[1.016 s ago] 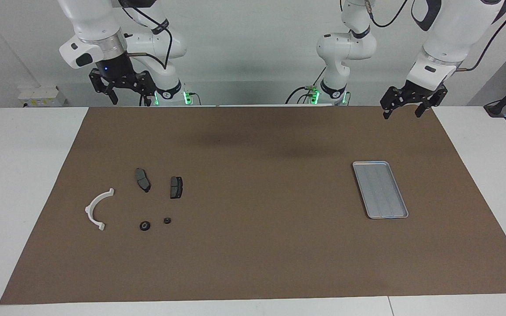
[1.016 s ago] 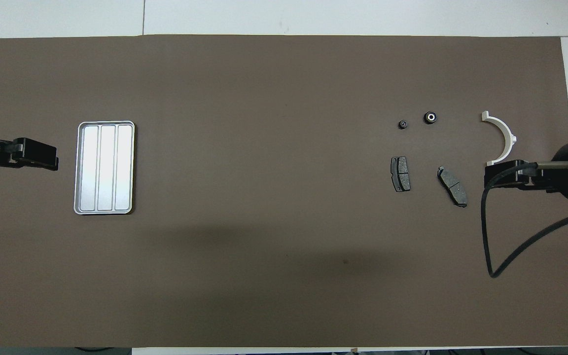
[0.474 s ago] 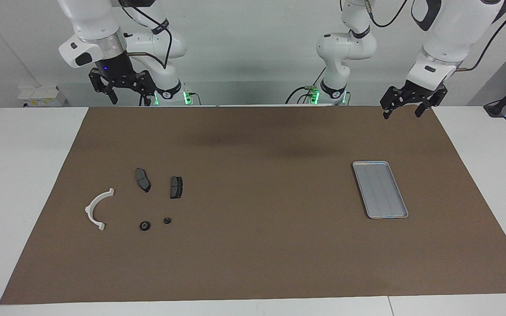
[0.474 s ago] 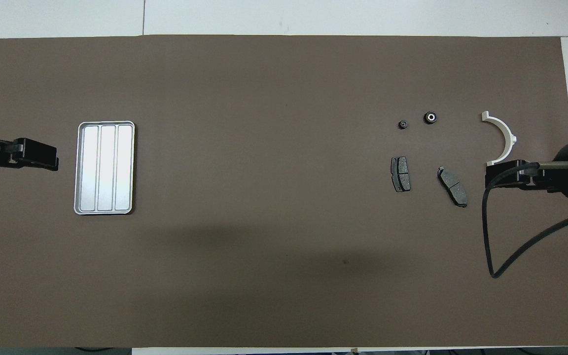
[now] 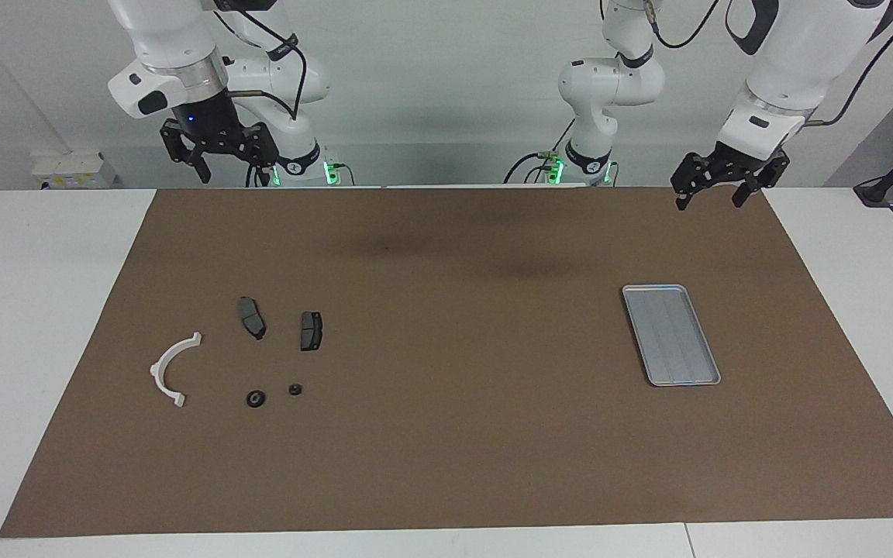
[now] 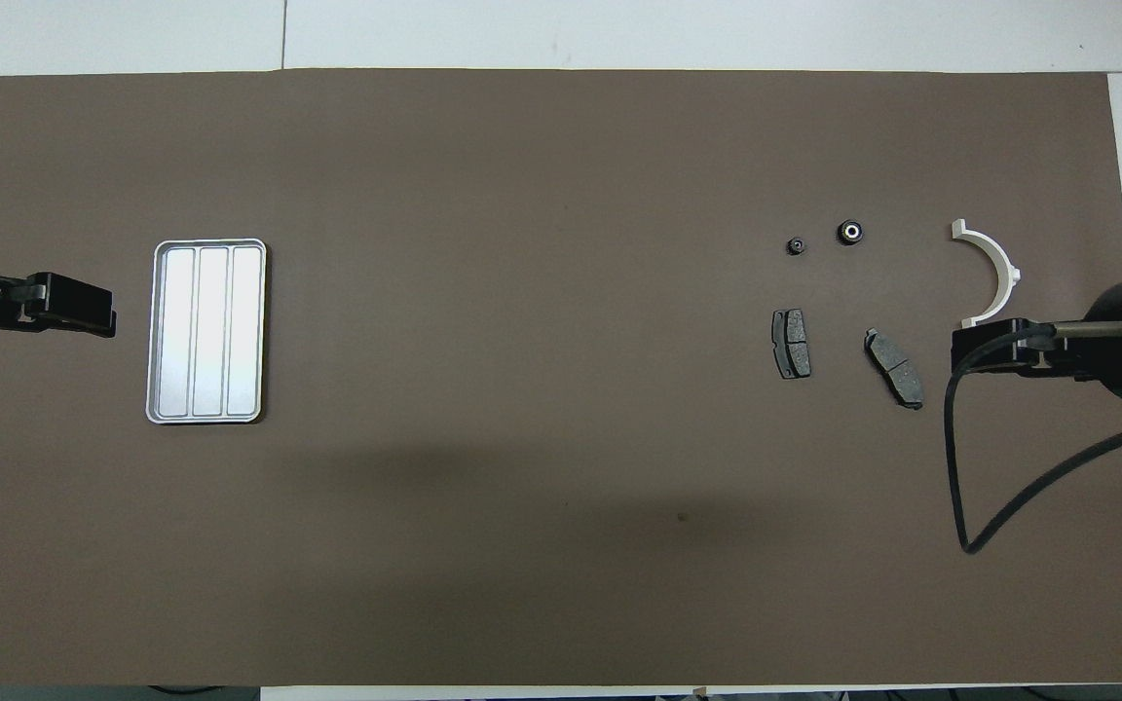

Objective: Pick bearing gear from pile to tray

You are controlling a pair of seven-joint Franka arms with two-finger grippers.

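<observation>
Both arms are seen raised over the table, each over an end of the brown mat [image 5: 446, 434], about midway between its near and far edges. The right gripper [image 5: 218, 164] is held high over the mat at the right arm's end, jaws spread wide, nothing between them. The left gripper [image 5: 711, 191] is held over the mat at the left arm's end, likewise wide and empty.

At the left arm's end, the tray [image 5: 632, 293] is found lying flat on the mat, nothing in it. At the right arm's end the pile is spread loose, no part touching another. Nearest the robots two dark brake pads [image 5: 251, 317] are laid side by side, a gap between. A white half-ring bracket [image 5: 170, 369] is set beside them toward the table's end, its open side turned to the pads.

Farthest from the robots two small black round pieces are noted: the larger bearing gear [image 5: 256, 398], pale at its centre in the overhead view [image 6: 850, 232], and a smaller one [image 5: 295, 389] just beside it.
</observation>
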